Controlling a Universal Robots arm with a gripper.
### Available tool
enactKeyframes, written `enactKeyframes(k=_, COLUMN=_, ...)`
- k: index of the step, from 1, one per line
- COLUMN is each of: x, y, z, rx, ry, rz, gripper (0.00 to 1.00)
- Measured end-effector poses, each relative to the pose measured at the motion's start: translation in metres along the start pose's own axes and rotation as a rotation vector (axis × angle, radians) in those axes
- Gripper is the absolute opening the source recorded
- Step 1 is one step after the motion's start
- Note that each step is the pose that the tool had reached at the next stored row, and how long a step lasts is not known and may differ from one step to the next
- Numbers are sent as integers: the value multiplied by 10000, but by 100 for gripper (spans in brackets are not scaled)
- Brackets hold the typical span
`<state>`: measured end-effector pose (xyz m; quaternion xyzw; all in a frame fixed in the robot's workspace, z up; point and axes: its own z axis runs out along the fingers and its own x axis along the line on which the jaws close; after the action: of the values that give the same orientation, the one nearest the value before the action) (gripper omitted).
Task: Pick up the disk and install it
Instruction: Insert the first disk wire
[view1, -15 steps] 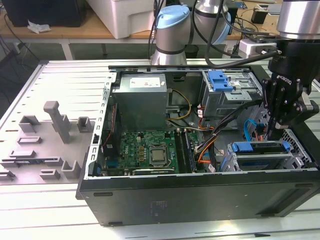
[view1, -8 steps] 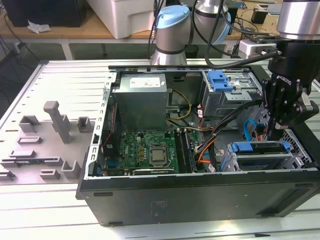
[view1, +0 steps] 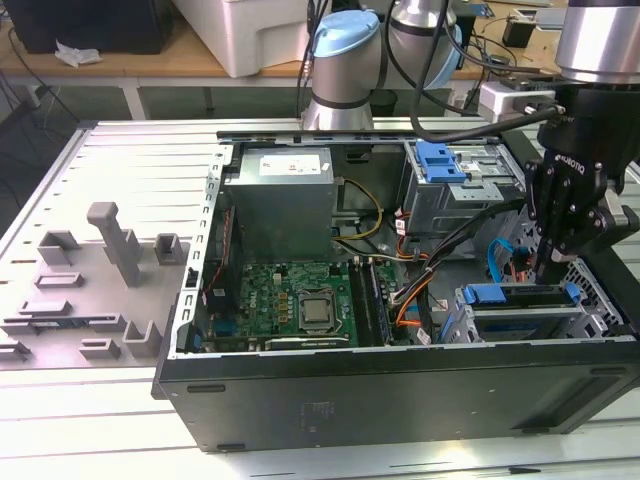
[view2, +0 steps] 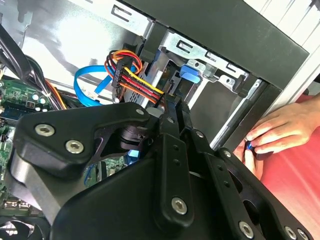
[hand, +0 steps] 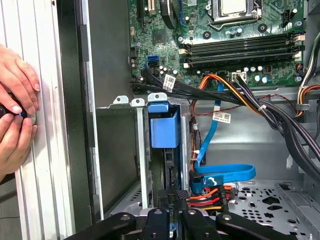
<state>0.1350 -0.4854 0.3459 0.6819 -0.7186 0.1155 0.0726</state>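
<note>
Gripper (hand: 171, 196), nearest the lens in both wrist views: fingers drawn almost together, pinching the power cable plug at the disk (hand: 164, 129). Computer case (view1: 400, 385): lying open on the slatted table (view1: 90, 410). Drive cage (view1: 452, 322): at the case corner on the exterior view's right, beneath the gripper. The disk stands on edge inside this cage. A person's hands (hand: 17, 117): together on the table, just outside the case wall.

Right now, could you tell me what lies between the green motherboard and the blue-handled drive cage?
A bundle of orange and black cables lies between the motherboard and the drive cage, as the exterior view shows.
</note>
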Motion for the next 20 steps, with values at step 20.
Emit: enactKeyframes(k=20, x=-8, y=-4, z=39, rx=-1, ry=-30, rz=0, gripper=17)
